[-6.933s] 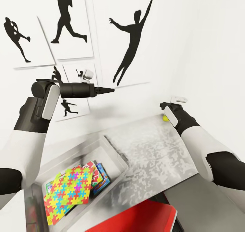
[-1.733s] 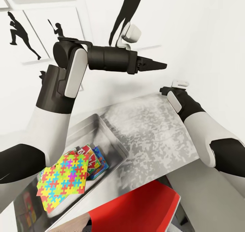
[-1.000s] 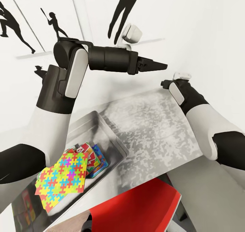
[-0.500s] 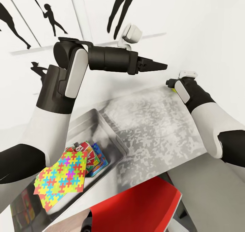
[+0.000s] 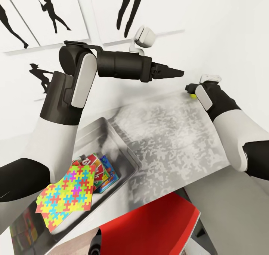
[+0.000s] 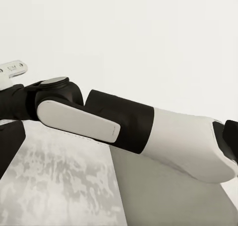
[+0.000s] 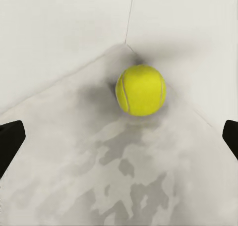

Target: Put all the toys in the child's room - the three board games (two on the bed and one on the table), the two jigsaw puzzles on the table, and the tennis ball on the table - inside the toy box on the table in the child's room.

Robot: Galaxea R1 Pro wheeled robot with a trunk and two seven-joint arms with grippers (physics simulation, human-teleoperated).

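Round fuzzy yellow tennis ball [image 7: 141, 89] in the far corner of the mottled pale grey table [image 5: 168, 135], right gripper [image 7: 119, 137] spread wide around open tabletop just short of it, left gripper [image 5: 175, 73] wide open, raised over the table, thin-walled pale grey toy box [image 5: 121, 150] holding a bright interlocking jigsaw puzzle [image 5: 65, 195] atop printed game boxes [image 5: 102, 173].

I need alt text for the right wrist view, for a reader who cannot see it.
A yellow tennis ball rests on the mottled grey table, in the corner where two white walls meet. The right gripper's dark jaws stand wide apart at either edge, not touching it.
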